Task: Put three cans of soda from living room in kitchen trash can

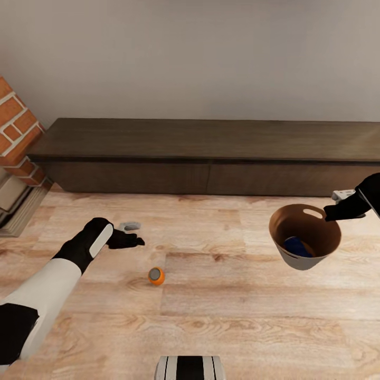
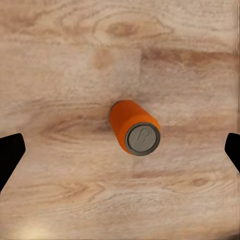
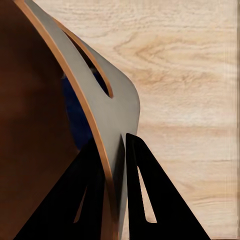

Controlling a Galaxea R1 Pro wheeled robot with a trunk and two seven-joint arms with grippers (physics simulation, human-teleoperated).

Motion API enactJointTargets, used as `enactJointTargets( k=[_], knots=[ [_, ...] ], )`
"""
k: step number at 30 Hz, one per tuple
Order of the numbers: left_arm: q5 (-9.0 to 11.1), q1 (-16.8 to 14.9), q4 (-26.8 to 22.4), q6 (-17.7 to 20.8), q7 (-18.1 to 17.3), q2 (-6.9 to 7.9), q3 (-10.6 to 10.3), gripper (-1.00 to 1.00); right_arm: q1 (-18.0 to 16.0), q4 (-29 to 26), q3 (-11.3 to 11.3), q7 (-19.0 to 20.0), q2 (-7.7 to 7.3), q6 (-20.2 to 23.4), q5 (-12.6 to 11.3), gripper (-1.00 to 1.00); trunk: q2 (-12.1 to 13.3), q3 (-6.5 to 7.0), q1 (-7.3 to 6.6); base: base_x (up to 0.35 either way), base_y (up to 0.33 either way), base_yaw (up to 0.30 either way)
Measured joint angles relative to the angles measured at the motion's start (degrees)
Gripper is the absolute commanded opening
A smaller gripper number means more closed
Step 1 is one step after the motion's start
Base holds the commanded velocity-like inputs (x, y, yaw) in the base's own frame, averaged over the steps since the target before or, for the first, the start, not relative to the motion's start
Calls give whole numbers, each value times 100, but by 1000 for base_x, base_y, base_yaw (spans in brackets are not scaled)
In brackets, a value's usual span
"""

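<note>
A small orange soda can with a grey top [image 1: 156,275] lies on the light wood plank floor [image 1: 237,316], well away from the long dark wood bench [image 1: 211,153]. It looks light, hard and smooth, likely to roll, so hold its round sides. The black left gripper [image 1: 125,240] hangs wide open above it, holding nothing. The black right gripper [image 3: 116,150] pinches the rim of the pale grey round bin [image 1: 295,258], with a blue can [image 1: 296,247] inside.

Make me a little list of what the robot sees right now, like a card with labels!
Place: light wood plank floor, long dark wooden cabinet by the wall, brick fireplace at far left
Orange soda can: upright on the floor, untouched
Left gripper: open, above the floor near the orange can
Trash can: held up off the floor, tilted
Right gripper: shut on the trash can's rim by the slot handle
Blue soda can: inside the trash can
</note>
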Motion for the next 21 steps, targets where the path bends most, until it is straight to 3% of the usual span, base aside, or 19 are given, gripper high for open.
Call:
enactJointTargets(
  k=[6, 7, 12, 18, 21],
  knots=[
    [39, -29, -701, 43, -7, -21, -3, 100, -128, 127, 380, 1, -2, 6, -7, -100, -38, -25, 22, 0, 0, 0],
    [123, -31, -853, 69, -1, -50, -4, 100, -140, 135, 451, 1, -3, 4, -5, -100, -79, -43, 44, 0, 0, 0],
    [226, -33, -935, 148, 40, -198, -6, 100, -313, 165, 509, 2, -7, 2, -25, -100, -279, -153, 154, 0, 0, 0],
    [227, -33, -718, 92, 95, -260, -11, 100, -938, 766, 545, 2, 43, 7, -18, -100, -520, -312, 286, 0, 0, 0],
    [204, -32, -46, -359, 110, -304, -13, 100, -1297, 1027, 621, -3, 66, -22, 16, -100, -640, -392, 352, 0, 0, 0]
  ],
)
